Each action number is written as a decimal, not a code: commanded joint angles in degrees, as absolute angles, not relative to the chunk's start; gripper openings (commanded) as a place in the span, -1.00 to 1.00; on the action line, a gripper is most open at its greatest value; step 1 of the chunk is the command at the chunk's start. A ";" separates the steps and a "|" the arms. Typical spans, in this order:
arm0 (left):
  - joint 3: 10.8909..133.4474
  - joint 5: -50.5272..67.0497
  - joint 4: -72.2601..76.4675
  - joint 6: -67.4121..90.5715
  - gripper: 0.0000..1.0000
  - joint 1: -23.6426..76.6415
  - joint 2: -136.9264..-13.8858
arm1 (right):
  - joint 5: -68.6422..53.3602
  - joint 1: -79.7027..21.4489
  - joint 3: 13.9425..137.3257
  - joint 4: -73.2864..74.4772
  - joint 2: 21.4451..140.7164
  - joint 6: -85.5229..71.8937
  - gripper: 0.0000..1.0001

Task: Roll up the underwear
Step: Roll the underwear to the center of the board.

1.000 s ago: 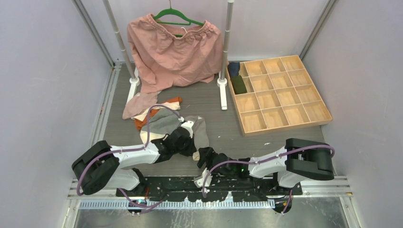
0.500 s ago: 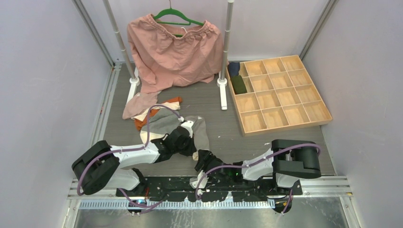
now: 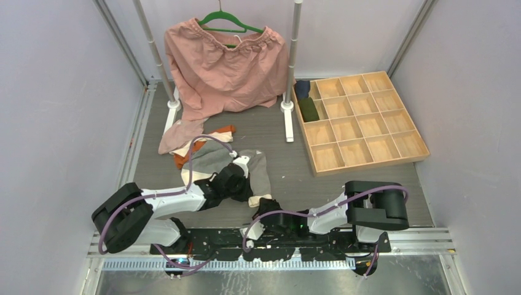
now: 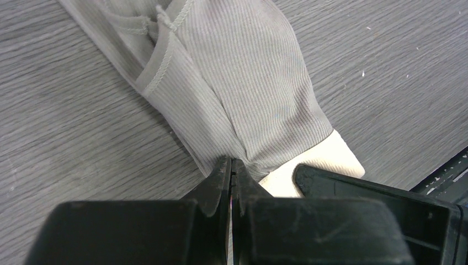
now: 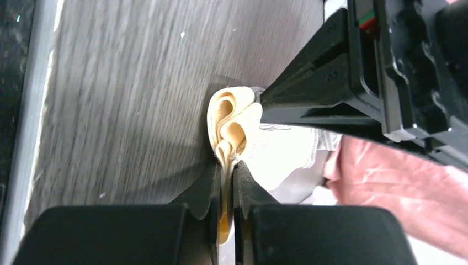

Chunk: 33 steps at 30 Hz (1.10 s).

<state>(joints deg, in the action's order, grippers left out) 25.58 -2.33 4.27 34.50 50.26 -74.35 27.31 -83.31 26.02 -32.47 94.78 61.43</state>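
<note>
top external | grey wood-grain table (image 3: 289, 160) | left claw (image 4: 232, 165), right claw (image 5: 223, 165) clamped on underwear (image 4: 243, 99)

The underwear (image 4: 248, 99) is showing grey with fine ribbing, its near band (image 5: 232, 118) showing cream. Farther left, other pieces (image 3: 184, 138) are showing dusty pink, cream and orange. The hanging garment (image 3: 227, 67) is showing salmon pink, its hanger (image 3: 230, 23) green. The tray (image 3: 368, 165) is showing pale wood, holding a dark green roll (image 3: 309, 109) and a navy roll (image 3: 302, 87). The table (image 3: 295, 160) is showing grey wood grain.
</note>
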 commanded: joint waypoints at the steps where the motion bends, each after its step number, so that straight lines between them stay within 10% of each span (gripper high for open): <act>1: 25.80 -3.93 -1.62 33.72 -0.99 49.62 -70.46 | 31.86 -83.55 30.70 -26.10 91.47 47.08 -0.98; 33: 21.91 -12.67 -18.32 39.29 -0.80 48.96 -38.35 | -1.62 -72.74 40.39 -0.76 78.11 3.96 -0.98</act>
<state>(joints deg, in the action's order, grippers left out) 22.11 -13.06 -17.72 38.63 49.21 -40.05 7.49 -74.87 38.00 -0.84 79.68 14.13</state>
